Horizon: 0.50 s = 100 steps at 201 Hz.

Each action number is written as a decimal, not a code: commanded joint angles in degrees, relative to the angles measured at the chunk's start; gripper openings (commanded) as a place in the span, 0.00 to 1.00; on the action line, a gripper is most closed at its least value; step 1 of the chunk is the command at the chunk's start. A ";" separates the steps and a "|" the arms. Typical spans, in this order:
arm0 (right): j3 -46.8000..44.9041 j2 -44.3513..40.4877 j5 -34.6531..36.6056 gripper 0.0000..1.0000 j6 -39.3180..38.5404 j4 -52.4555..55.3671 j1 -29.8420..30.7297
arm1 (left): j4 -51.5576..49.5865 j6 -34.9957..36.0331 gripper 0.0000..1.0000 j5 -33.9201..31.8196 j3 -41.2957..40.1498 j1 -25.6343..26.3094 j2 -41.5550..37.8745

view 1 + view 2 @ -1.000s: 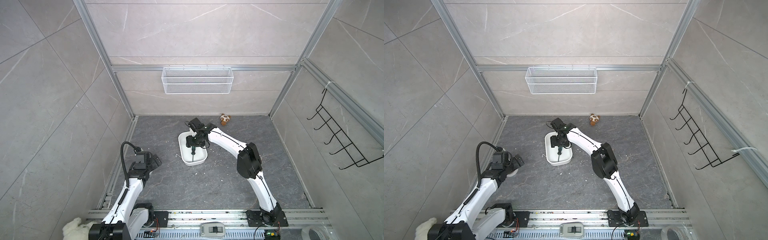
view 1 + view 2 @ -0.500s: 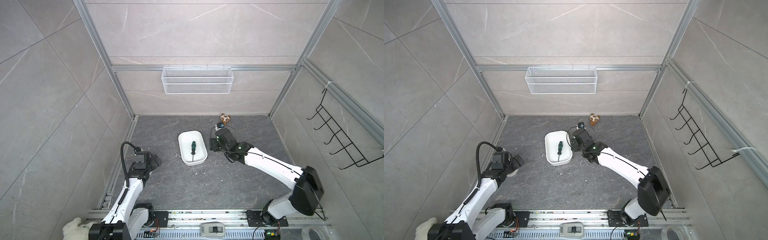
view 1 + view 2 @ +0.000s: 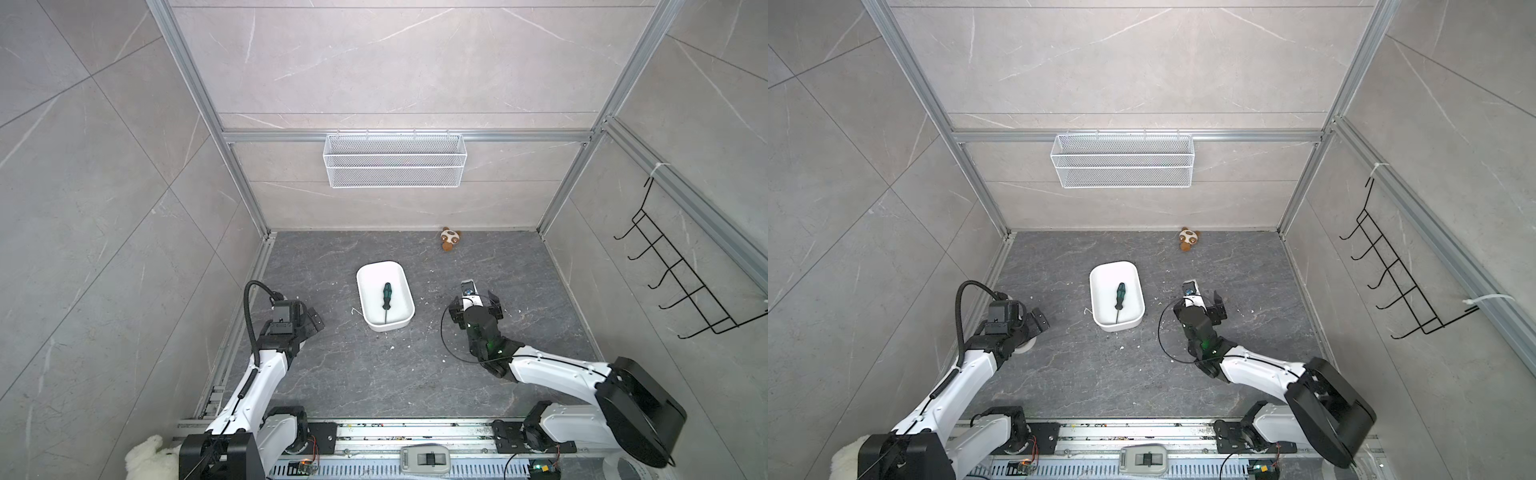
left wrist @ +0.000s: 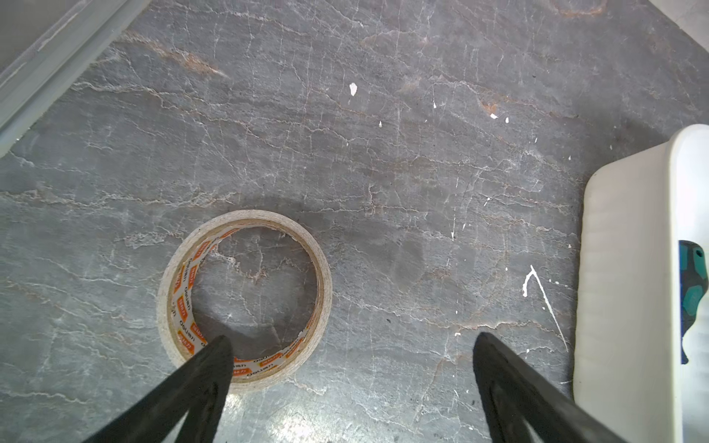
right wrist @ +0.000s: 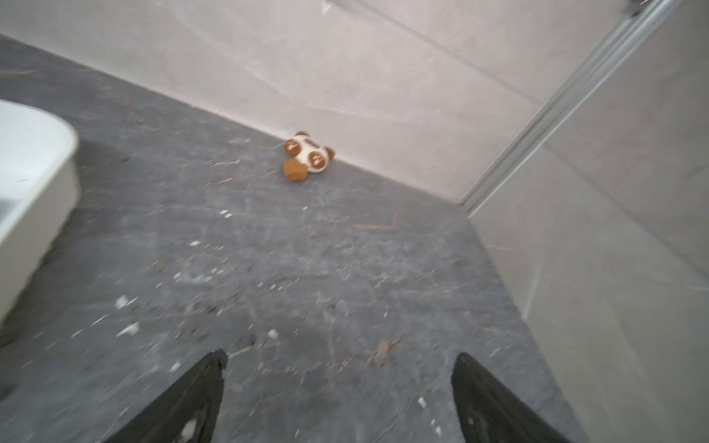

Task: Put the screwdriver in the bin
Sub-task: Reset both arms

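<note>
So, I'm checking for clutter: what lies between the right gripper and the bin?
Only bare grey floor with a few white flecks, as both top views show; the right gripper stands apart from the bin holding the screwdriver.

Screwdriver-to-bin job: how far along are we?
Done: the screwdriver lies flat inside the bin. In hand: nothing; the right tool is open and empty, off to the bin's side. Remaining: nothing visible for the task itself.
</note>
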State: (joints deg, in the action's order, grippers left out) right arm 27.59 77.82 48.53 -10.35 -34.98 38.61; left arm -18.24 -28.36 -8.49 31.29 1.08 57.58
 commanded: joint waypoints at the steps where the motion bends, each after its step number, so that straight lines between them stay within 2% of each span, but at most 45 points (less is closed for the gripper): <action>1: 0.35 3.12 8.44 0.94 -7.21 -14.90 -2.92 | -0.22 -0.64 1.00 -0.26 1.06 -0.12 -1.48; 25: -1.27 2.52 8.61 0.93 3.77 -7.14 -8.73 | -0.14 -0.65 1.00 -0.17 1.06 -0.12 -1.42; 47: -3.95 3.37 1.07 0.93 9.63 -6.46 -14.68 | 0.10 -0.51 1.00 0.36 1.27 -0.12 -0.73; 66: -5.08 5.75 -1.21 0.92 7.72 -11.66 -16.29 | 0.18 -0.32 1.00 0.93 1.49 -0.07 -0.21; 73: -6.94 8.27 -2.49 0.91 7.39 -17.83 -17.17 | 0.14 -0.32 1.00 0.90 1.58 -0.11 -0.18; 81: -7.63 10.65 -3.56 0.89 3.52 -26.54 -17.91 | 0.20 -0.35 1.00 0.90 1.51 -0.12 -0.19; 94: -5.43 7.92 -6.86 0.95 7.11 -14.97 -18.04 | 0.16 -0.43 1.00 0.75 1.50 -0.12 -0.19; 100: -6.07 7.50 -9.13 0.99 7.75 -14.95 -19.14 | 0.12 -0.43 1.00 0.68 1.49 -0.07 -0.22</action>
State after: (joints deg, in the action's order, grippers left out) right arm 21.61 86.65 46.85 -5.06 -49.23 20.97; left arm -18.24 -28.36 -8.40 31.29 1.08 57.43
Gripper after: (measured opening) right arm 0.937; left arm 0.999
